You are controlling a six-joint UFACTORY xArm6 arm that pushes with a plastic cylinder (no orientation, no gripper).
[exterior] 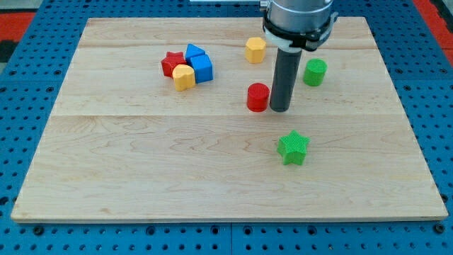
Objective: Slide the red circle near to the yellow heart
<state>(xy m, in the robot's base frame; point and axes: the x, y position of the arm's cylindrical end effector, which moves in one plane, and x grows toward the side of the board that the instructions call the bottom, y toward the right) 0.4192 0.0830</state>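
The red circle sits near the middle of the wooden board. My tip is right beside it, on its right side, touching or nearly touching. The yellow heart lies at the upper left, in a cluster with a red star and two blue blocks. The heart is well to the left of the red circle.
A yellow hexagon lies above the red circle. A green circle lies to the right of the rod. A green star lies below and right of my tip. The wooden board rests on a blue pegboard.
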